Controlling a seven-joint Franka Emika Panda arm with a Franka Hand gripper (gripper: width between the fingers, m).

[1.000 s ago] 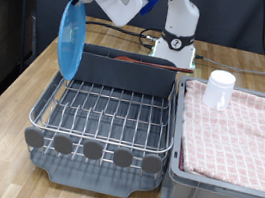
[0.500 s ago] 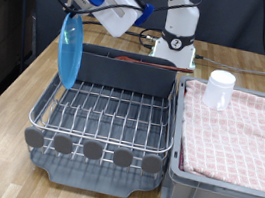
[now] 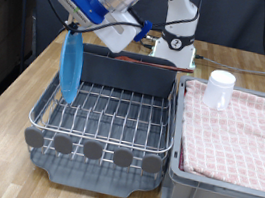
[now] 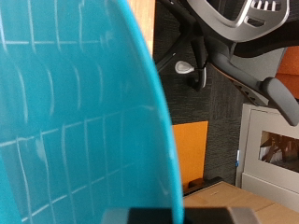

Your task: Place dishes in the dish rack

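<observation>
My gripper (image 3: pixel 72 27) is shut on the top rim of the sky-blue plate (image 3: pixel 71 67). The plate hangs upright and edge-on over the dish rack (image 3: pixel 110 116), near the side at the exterior view's left. Its lower edge reaches down to about the rack's wires. In the wrist view the plate (image 4: pixel 75 121) fills most of the picture, with a dark fingertip (image 4: pixel 177 216) at its rim. The white cup (image 3: pixel 220 90) stands upside down on the checked cloth. A thin red-brown spoon (image 3: pixel 138 62) shows just behind the rack's tall grey caddy wall (image 3: pixel 126 73).
A grey plastic bin (image 3: pixel 224 195) lined with pinkish checked cloth (image 3: pixel 233 135) sits against the rack at the exterior view's right. The robot's white base (image 3: pixel 176 45) stands behind the rack. Wooden table (image 3: pixel 9 110) lies around both.
The gripper has come down and tilted, bringing the plate from above the rack's corner to a more upright stance, lower and slightly further into the rack. The cup has not moved.
</observation>
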